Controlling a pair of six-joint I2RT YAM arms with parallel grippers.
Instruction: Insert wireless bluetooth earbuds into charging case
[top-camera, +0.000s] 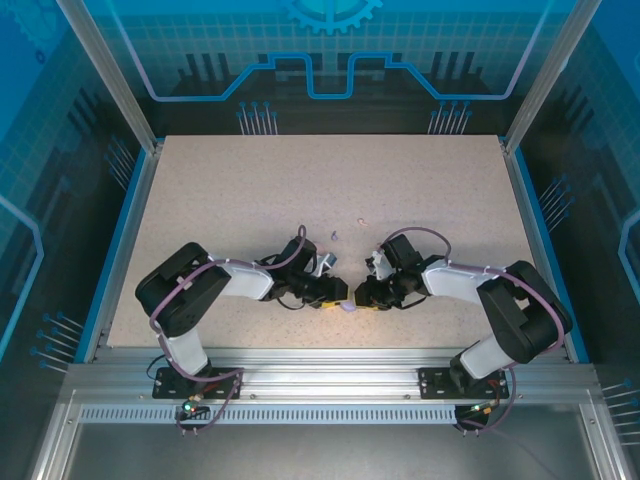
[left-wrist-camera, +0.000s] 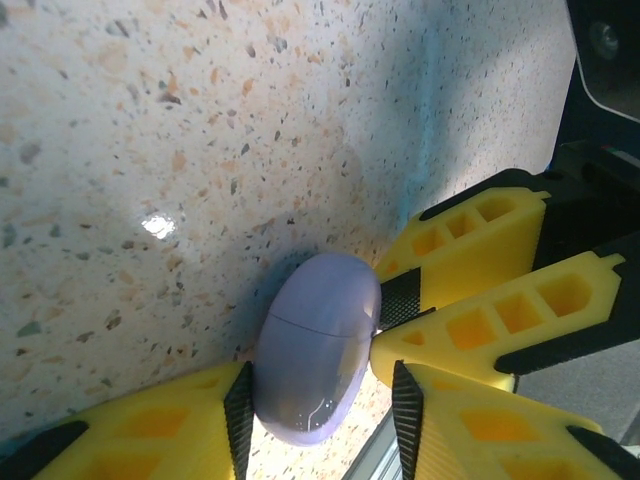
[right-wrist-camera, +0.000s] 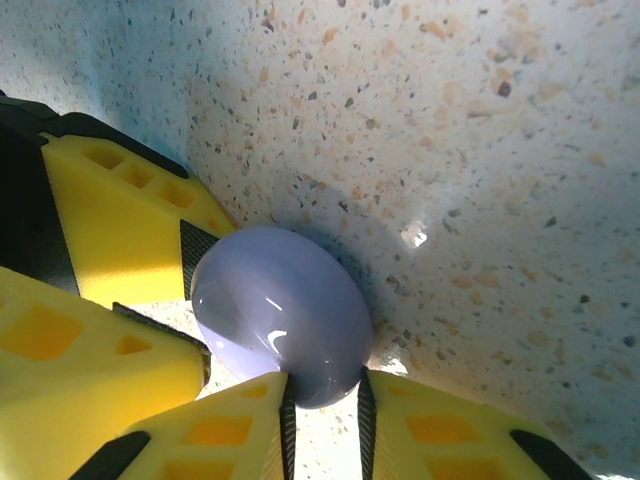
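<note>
A closed lavender charging case (top-camera: 347, 307) lies on the speckled table between the two arms, near the front edge. My left gripper (left-wrist-camera: 320, 385) has its black pads on either side of the case (left-wrist-camera: 315, 350), closing on its body. My right gripper (right-wrist-camera: 325, 395) comes from the opposite side and pinches the narrow end of the case (right-wrist-camera: 280, 310). Its fingertips (left-wrist-camera: 402, 298) meet at the case's edge by the lid seam. Two earbuds lie loose farther back: a dark purple one (top-camera: 333, 236) and a pale one (top-camera: 362, 217).
The speckled tabletop (top-camera: 250, 200) spreads open behind and to both sides of the arms. A metal rail (top-camera: 330, 365) runs along the front edge just in front of the case. Blue enclosure walls stand around the table.
</note>
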